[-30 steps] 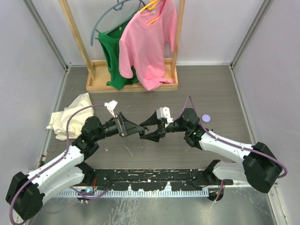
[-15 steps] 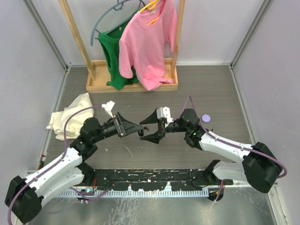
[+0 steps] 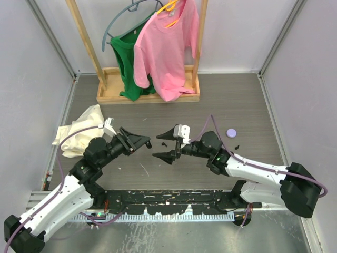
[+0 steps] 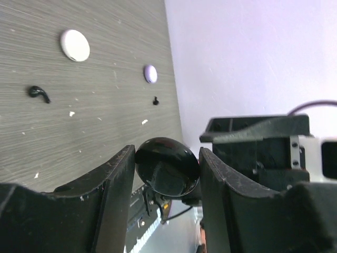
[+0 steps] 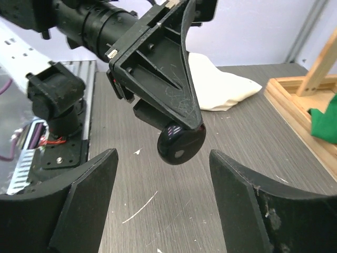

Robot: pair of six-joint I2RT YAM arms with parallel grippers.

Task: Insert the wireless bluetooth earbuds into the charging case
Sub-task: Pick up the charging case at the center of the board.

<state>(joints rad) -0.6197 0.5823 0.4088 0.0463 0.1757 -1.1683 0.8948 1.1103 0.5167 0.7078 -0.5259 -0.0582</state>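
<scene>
Left gripper (image 4: 167, 155) pinches the black charging case (image 4: 167, 169) aloft, mid-scene. Right gripper (image 5: 163, 158) gapes wide, empty, facing it. A black earbud (image 4: 39, 94) lies loose on the table (image 4: 79, 132) beyond. Nothing inserted yet, I judge; pick-up and seating remain.

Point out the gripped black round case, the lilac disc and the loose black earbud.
black round case (image 4: 167, 167): left wrist view, centre of its glossy face.
lilac disc (image 4: 150, 74): left wrist view, its top face.
black earbud (image 4: 36, 92): left wrist view, its curved body.
</scene>
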